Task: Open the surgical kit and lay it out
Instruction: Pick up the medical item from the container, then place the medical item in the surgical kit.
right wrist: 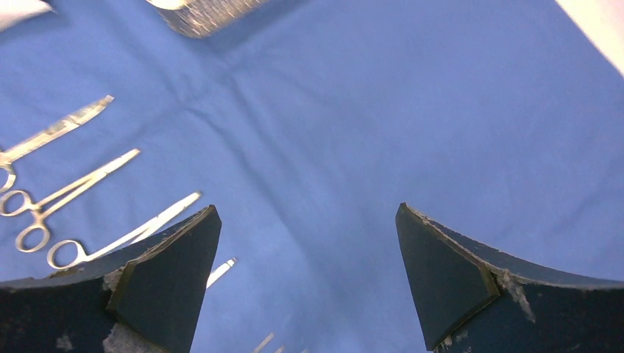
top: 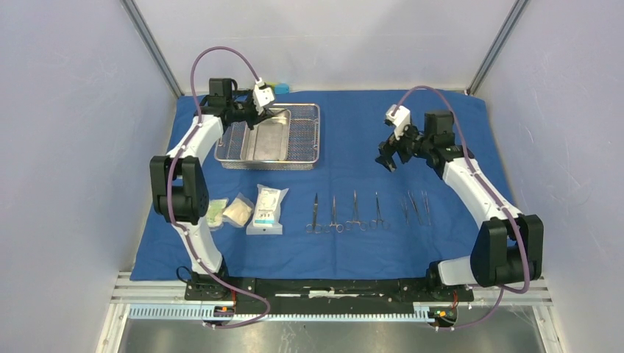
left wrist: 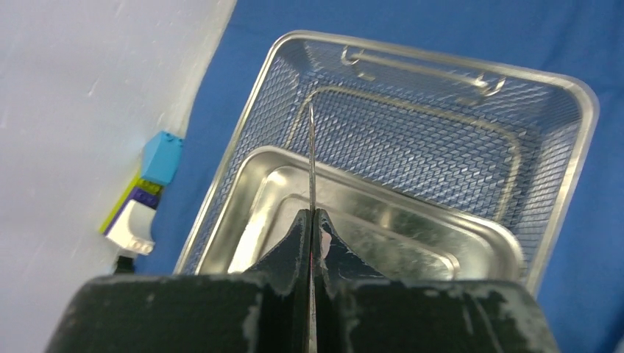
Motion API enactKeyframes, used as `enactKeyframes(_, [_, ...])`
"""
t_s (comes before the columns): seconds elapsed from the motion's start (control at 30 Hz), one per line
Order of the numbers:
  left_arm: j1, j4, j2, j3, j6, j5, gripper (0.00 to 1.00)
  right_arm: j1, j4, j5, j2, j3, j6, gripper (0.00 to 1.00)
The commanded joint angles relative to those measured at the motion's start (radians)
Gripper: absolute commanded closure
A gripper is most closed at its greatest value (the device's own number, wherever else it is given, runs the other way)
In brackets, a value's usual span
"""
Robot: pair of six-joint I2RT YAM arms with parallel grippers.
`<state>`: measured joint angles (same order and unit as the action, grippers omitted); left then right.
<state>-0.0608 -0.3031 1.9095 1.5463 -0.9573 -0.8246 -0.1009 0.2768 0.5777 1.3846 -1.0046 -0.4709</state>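
The blue cloth (top: 412,250) is lying spread out flat. It looks soft and likely to bunch, so a corner is the place to pinch it. The wire basket (top: 318,132) is sitting at the cloth's far left, looking rigid and fairly light, and its rim and end handle are offering a hold. The steel pan (top: 268,143) is resting level inside it, smooth and probably slippery, so only its lip is inviting a grip. Three packets (top: 266,209) are lying near the left arm, light and crinkly. The scissor-like instruments (top: 355,211) are lying in a row along the near middle, thin and flat, so hard to get under.

The left end effector (left wrist: 312,217) is pinching shut on a thin steel piece (left wrist: 311,154) over the pan. It is showing edge-on, so I cannot tell what it is. The right end effector (right wrist: 307,220) is hanging wide open and empty above bare cloth.
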Motion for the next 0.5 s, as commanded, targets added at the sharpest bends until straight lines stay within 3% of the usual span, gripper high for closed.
enactKeyframes(0.0, [-0.032,-0.105,-0.1,0.016,0.132,-0.106,0.98,-0.066,0.022,0.083,0.003,-0.1,-0.007,0.03])
enactKeyframes(0.47, [-0.224,-0.197,-0.258,-0.119,0.345,-0.256,0.98,-0.183,-0.038,0.323,0.023,-0.16,0.074,0.03])
